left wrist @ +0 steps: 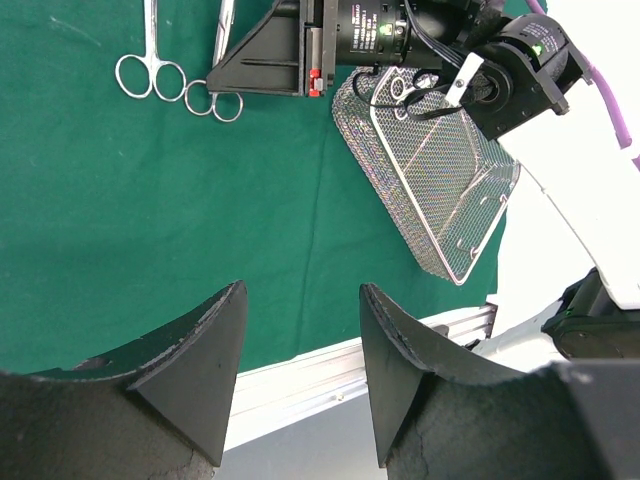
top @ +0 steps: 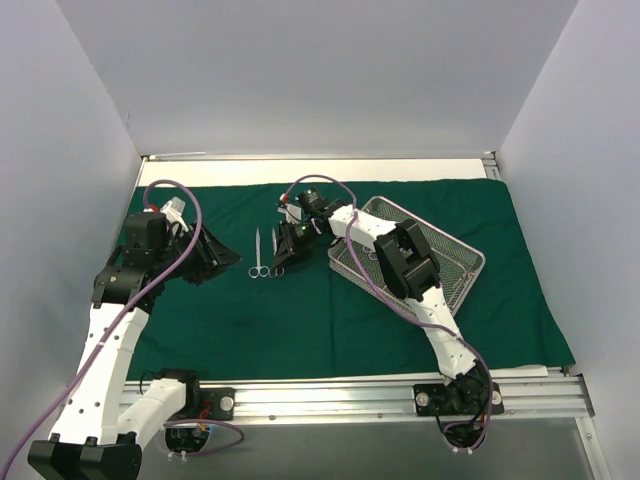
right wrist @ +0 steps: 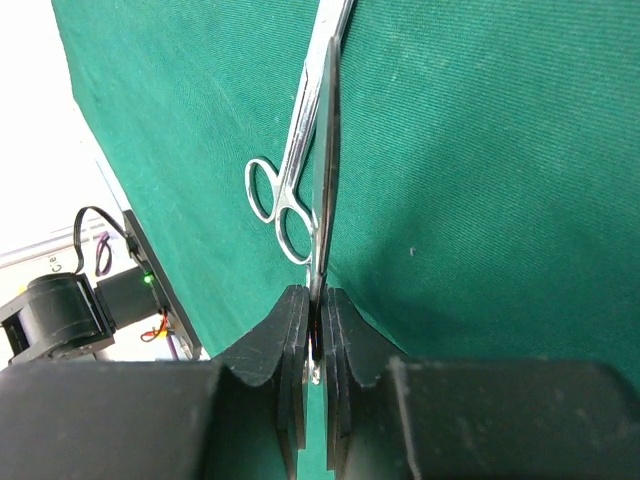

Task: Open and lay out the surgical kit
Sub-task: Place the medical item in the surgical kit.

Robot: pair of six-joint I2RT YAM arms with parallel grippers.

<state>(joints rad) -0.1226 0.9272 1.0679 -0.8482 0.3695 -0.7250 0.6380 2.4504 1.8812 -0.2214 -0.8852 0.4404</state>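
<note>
From above, the dark green cloth drape lies spread flat over the table, reaching almost to every edge. The rectangular silver wire-mesh tray sits askew on its right half, partly under the right arm. The right claw reaches left of the tray toward the drape's far edge. Its tips are just beside the nearer slim steel scissors, with the outer slim steel scissors parallel on the left, ring handles toward the near edge. The left claw hangs left of both, apart from them. In the left wrist view, the left claw stands wide open and empty over the drape by its near edge. The outer slim steel scissors, the nearer slim steel scissors, the right claw and the tray are well beyond it. In the right wrist view, the right claw is pinched tight on a thin steel instrument. It is seen edge-on, so its form cannot be told. Ring-handled scissors lie flat on the drape just left of it.
</note>
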